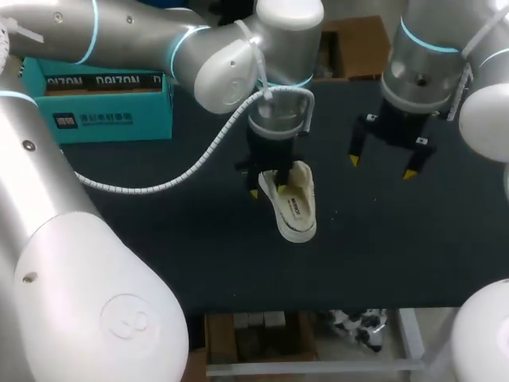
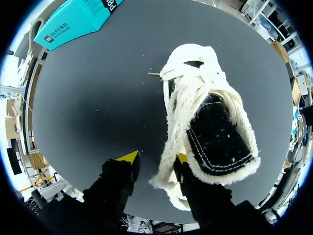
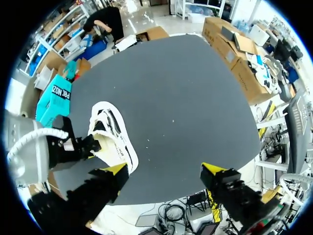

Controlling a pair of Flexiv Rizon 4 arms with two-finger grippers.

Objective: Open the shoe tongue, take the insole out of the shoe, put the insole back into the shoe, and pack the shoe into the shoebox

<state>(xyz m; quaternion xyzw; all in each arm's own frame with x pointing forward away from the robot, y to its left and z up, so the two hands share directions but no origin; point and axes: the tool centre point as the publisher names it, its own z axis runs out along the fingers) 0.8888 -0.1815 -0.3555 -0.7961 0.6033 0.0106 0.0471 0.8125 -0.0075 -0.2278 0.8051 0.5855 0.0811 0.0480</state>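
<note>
Two arms are over the dark table [image 1: 159,247]. Left arm [image 1: 135,36]: in from the upper left of the head view, lying across the top of the frame, elbowed down at mid-frame with the wrist near vertical. The left gripper [image 1: 268,189] points straight down at the upper end of the shoe [image 1: 297,211]. Its fingers stand moderately apart. In the left wrist view one yellow tip [image 2: 182,157] lies against the fleecy collar, while the other is clear of the shoe with bare table between, so nothing is clamped. Right arm [image 1: 433,56]: in from the upper right, wrist also pointing down. The right gripper [image 1: 382,167] hangs above the table to the right of the shoe, apart from it, fingers spread wide and holding nothing. The shoe is pale and fleece-lined, at centre frame in the head view, just below the left gripper. Its long axis is near vertical in the frame, leaning slightly toward the lower right. The laced front end points toward the frame's upper edge, behind the left gripper, and the fleece-rimmed opening with its dark inside sits toward the heel end. Whether the gripper end is lifted off the table — cannot tell. The teal shoebox [image 1: 103,111] is in the upper left of the head view, well apart from the shoe.
</note>
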